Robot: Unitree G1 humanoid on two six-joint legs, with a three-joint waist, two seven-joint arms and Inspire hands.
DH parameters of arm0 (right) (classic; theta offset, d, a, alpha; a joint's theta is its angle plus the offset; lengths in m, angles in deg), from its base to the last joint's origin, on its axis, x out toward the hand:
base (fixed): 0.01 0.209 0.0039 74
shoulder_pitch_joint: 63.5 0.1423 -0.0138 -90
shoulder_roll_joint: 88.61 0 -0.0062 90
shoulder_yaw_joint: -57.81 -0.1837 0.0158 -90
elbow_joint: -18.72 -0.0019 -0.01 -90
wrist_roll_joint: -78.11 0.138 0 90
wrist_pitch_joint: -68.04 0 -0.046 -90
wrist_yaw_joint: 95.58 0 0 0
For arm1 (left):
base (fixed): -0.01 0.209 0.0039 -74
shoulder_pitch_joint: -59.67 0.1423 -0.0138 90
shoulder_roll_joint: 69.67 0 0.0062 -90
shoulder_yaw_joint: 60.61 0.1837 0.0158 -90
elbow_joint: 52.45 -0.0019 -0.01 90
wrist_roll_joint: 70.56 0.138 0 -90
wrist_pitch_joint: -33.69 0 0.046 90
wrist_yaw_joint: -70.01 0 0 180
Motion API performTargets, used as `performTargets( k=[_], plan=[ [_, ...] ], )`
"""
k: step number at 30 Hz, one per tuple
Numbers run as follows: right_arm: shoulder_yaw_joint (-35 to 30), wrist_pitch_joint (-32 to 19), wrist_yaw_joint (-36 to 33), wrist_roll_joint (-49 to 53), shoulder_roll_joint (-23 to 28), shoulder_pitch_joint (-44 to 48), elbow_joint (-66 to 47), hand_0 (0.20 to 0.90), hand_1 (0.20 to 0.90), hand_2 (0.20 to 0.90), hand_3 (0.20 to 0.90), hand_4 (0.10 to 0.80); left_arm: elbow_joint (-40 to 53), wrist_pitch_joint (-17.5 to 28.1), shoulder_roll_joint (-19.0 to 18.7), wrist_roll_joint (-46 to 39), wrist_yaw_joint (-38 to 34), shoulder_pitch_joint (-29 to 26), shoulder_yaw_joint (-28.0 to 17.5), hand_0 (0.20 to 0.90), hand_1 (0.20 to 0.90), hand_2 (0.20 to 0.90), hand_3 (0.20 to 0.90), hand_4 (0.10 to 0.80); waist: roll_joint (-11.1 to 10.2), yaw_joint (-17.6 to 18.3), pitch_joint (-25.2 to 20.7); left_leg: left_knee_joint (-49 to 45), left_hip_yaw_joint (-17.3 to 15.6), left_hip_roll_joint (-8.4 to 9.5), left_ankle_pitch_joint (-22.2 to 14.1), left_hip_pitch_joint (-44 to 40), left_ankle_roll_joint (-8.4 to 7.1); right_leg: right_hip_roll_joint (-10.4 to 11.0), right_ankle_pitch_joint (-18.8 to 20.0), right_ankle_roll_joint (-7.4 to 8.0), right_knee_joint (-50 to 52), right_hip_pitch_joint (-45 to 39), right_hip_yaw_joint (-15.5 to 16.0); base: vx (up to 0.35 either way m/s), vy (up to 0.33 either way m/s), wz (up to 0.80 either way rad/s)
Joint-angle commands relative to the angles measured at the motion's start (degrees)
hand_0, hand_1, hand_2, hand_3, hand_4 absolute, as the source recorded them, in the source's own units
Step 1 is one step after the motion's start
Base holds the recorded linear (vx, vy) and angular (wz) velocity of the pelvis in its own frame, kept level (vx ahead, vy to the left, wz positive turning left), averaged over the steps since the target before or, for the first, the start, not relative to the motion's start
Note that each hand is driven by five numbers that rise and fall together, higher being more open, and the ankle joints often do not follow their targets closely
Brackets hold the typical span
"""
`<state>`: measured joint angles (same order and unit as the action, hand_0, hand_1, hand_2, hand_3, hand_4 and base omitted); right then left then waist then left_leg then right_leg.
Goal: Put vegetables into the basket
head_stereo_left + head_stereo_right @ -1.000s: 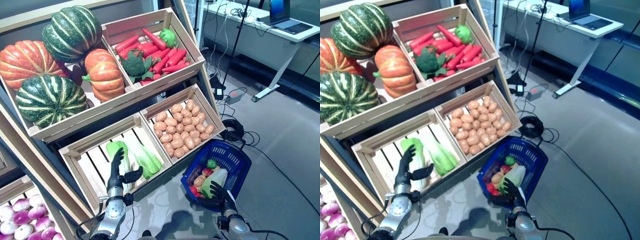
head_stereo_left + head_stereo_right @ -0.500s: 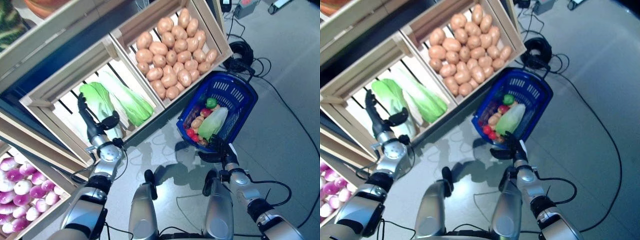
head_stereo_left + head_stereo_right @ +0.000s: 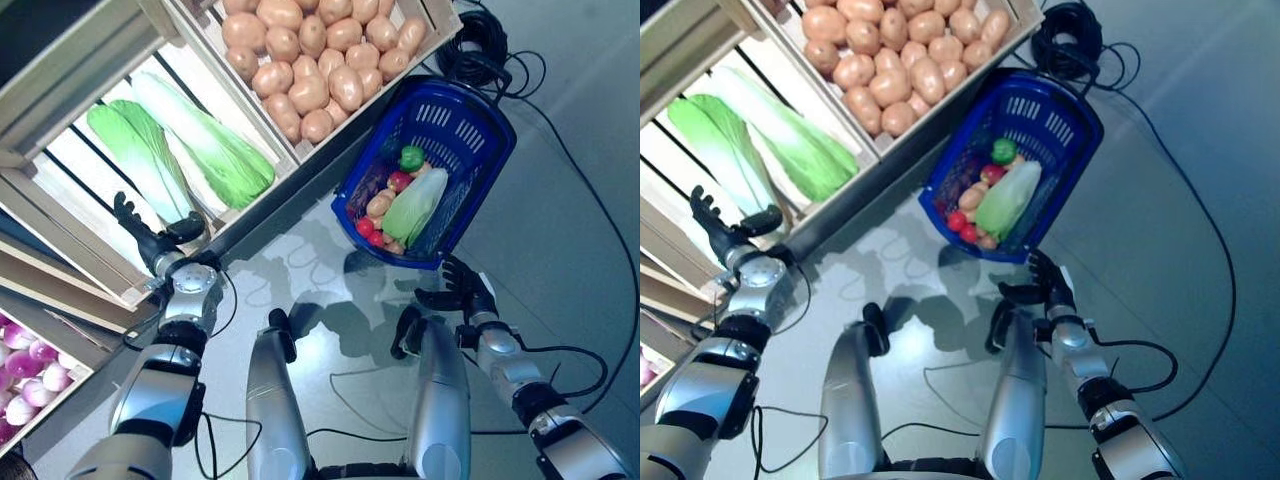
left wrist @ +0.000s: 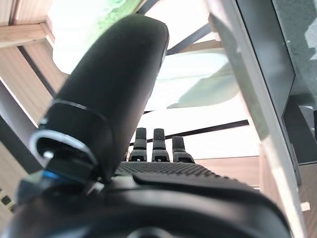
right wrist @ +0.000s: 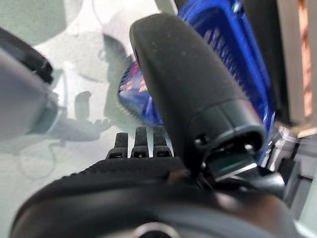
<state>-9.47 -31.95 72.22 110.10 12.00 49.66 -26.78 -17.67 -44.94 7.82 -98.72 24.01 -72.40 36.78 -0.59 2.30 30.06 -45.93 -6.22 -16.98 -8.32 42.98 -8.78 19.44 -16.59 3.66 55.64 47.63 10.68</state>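
The blue basket (image 3: 452,128) stands on the floor by the stand's corner. It holds a pale green cabbage (image 3: 412,205), potatoes (image 3: 379,206), small red round vegetables (image 3: 366,228) and a green pepper (image 3: 411,157). My right hand (image 3: 462,290) is open and empty just outside the basket's near rim; its wrist view shows straight fingers (image 5: 136,144) before the basket (image 5: 237,64). My left hand (image 3: 150,240) is open and empty at the front edge of the cabbage crate, beside a long green cabbage (image 3: 140,165). Its wrist view shows straight fingers (image 4: 156,144) and pale cabbage (image 4: 198,89) beyond.
The wooden stand (image 3: 60,80) fills the left and top, with the cabbage crate's front rail (image 3: 250,215) and a potato crate (image 3: 300,80) beside the basket. A coil of black cable (image 3: 490,60) lies on the grey floor behind the basket.
The camera has tilted down, so the whole scene has shifted. My left hand has drawn back from inside the crate to its front edge. My right hand has drawn back from over the basket's rim.
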Motion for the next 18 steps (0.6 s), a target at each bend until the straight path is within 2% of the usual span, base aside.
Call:
performTargets(
  k=[1, 12, 18],
  plan=[
    [-3.14, -1.95, -3.00, 1.78, 2.05, 0.74, -5.05, 0.900, 0.900, 0.900, 0.900, 0.800, 0.42, 0.12, -8.59, -1.88, -1.33, -6.03, -1.09, 0.900, 0.900, 0.900, 0.900, 0.800, -0.90, 1.04, -0.27, -2.31, 0.96, -0.41, -6.60, -0.24, 0.61, 1.46, -0.84, 2.64, -0.27, -1.65, -3.89, 0.016, 0.060, -0.05],
    [-5.62, -1.61, -2.67, 4.10, 5.90, 1.37, -5.09, 0.900, 0.900, 0.900, 0.900, 0.800, -6.59, -8.50, -15.05, -8.37, 1.54, -14.39, 0.30, 0.900, 0.900, 0.900, 0.900, 0.800, -2.89, 2.14, -0.27, -6.35, 1.36, -1.43, -7.50, 8.07, 1.48, 0.40, -1.03, 2.53, 2.82, 6.17, -3.48, -0.010, 0.068, -0.08],
    [-7.07, -2.88, -1.66, 6.21, 8.26, 1.28, -2.80, 0.900, 0.900, 0.900, 0.900, 0.800, -13.31, -12.13, -18.79, -12.67, 5.49, -21.56, 3.00, 0.900, 0.900, 0.900, 0.900, 0.800, -3.70, 3.23, -0.27, -7.80, 1.34, -2.30, -7.09, 12.93, 1.94, 0.34, -0.43, 2.23, 3.76, 10.81, -3.45, -0.030, 0.058, -0.03]
  ],
)
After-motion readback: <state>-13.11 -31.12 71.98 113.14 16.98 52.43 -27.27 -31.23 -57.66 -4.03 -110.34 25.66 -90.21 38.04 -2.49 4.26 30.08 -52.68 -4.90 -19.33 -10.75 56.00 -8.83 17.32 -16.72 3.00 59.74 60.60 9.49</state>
